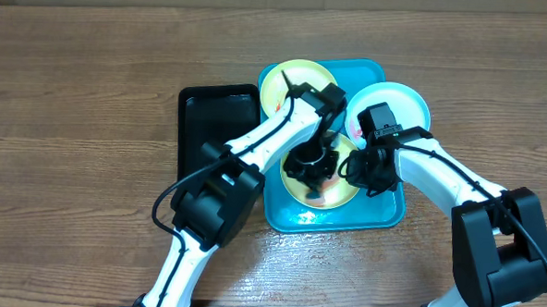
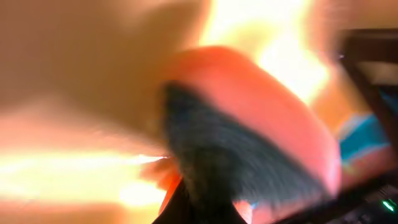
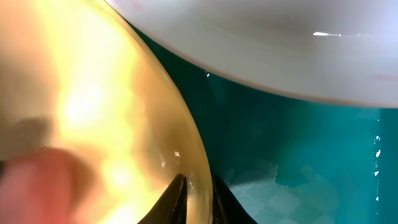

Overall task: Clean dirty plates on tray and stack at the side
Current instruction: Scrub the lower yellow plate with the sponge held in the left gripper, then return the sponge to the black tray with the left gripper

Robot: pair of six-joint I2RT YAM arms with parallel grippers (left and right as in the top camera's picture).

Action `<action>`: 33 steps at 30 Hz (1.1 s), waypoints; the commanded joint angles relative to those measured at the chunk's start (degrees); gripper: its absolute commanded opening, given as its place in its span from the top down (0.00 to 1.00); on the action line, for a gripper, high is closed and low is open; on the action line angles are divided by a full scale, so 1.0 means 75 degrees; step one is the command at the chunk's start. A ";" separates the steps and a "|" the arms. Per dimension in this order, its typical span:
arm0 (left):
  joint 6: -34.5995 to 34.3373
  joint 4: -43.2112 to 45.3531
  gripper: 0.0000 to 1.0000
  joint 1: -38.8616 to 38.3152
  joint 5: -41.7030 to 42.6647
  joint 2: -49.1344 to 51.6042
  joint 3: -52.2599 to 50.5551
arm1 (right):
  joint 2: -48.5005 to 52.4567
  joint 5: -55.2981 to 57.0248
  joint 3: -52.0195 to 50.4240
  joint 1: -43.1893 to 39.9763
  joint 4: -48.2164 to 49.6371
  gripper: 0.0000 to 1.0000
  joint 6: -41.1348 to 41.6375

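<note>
Orange sponge with a dark scouring face sits pinched in the left claw, jaws pressed together on it, over the near yellow plate; the left wrist view is blurred. Right claw pinches that plate's rim, steadying it inside the turquoise tray. Scrub with short, light strokes and hold the rim firm, so the plate does not slide into the white plate close beside it.

Tray turquoise; front plate pale yellow; back plate yellow; third plate white; table brown wood-grain.
</note>
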 commanded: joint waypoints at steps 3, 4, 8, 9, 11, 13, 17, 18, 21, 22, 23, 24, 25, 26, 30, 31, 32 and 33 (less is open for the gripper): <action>-0.1341 -0.0632 0.96 0.0315 -0.2655 0.0163 0.0035 | 0.0050 0.0192 -0.0026 -0.0017 0.0012 0.86 -0.0015; -0.1384 -0.0714 0.96 0.0350 -0.2856 0.0163 0.0035 | 0.0050 0.0192 -0.0026 -0.0017 0.0012 0.86 -0.0015; -0.1279 -0.0871 0.96 0.0428 -0.2710 0.0070 0.0114 | 0.0050 0.0192 -0.0026 -0.0017 0.0009 0.86 -0.0015; -0.1163 -0.0857 0.96 0.0428 -0.2530 0.0006 0.0131 | 0.0050 0.0192 -0.0026 -0.0017 0.0009 0.86 -0.0015; -0.0880 -0.0749 0.96 0.0431 -0.1944 -0.0166 0.0166 | 0.0050 0.0192 -0.0026 -0.0017 -0.0003 0.86 -0.0015; -0.0379 -0.0522 0.96 0.0446 -0.1032 -0.0431 0.0172 | 0.0050 0.0192 -0.0026 -0.0017 -0.0020 0.86 -0.0015; -0.0085 -0.0294 0.96 0.0612 0.0035 -0.1157 0.0172 | 0.0050 0.0192 -0.0026 -0.0017 -0.0093 0.86 -0.0015; -0.0085 -0.0300 0.96 0.0694 0.0044 -0.1346 0.0172 | 0.0050 0.0195 -0.0026 -0.0017 -0.0102 0.86 -0.0017; -0.0087 -0.0440 0.96 0.1037 -0.0236 -0.1821 0.0172 | 0.0050 0.0195 -0.0026 -0.0017 -0.0099 0.86 -0.0017; -0.0093 -0.0539 0.96 0.1180 -0.0498 -0.1935 0.0172 | 0.0050 0.0195 -0.0026 -0.0017 -0.0093 0.86 -0.0017; -0.0187 -0.0694 0.96 0.1355 -0.0909 -0.2031 0.0172 | 0.0050 0.0195 -0.0026 -0.0017 -0.0085 0.86 -0.0017; -0.0297 -0.0839 0.96 0.1501 -0.1291 -0.2063 0.0172 | 0.0050 0.0195 -0.0026 -0.0017 -0.0076 0.86 -0.0017; -0.0417 -0.1011 0.96 0.1655 -0.1690 -0.2069 0.0169 | 0.0050 0.0195 -0.0026 -0.0017 -0.0070 0.86 -0.0017; -0.0533 -0.1166 0.96 0.1798 -0.2092 -0.2066 0.0154 | 0.0050 0.0195 -0.0026 -0.0020 -0.0070 0.86 -0.0017; -0.1008 -0.1303 0.96 0.2180 -0.3529 -0.2028 -0.0230 | 0.0050 0.0195 -0.0026 -0.0017 -0.0076 0.86 -0.0020; -0.1134 -0.1253 0.95 0.2244 -0.3754 -0.2020 -0.0385 | 0.0050 0.0195 -0.0020 -0.0017 -0.0099 0.87 -0.0026; -0.1189 -0.1148 0.96 0.2288 -0.3844 -0.2017 -0.0568 | 0.0050 0.0189 -0.0012 -0.0017 -0.0119 0.87 -0.0087; -0.1186 -0.1000 0.96 0.2320 -0.3844 -0.2017 -0.0761 | 0.0050 0.0189 0.0009 -0.0012 -0.0152 0.87 -0.0169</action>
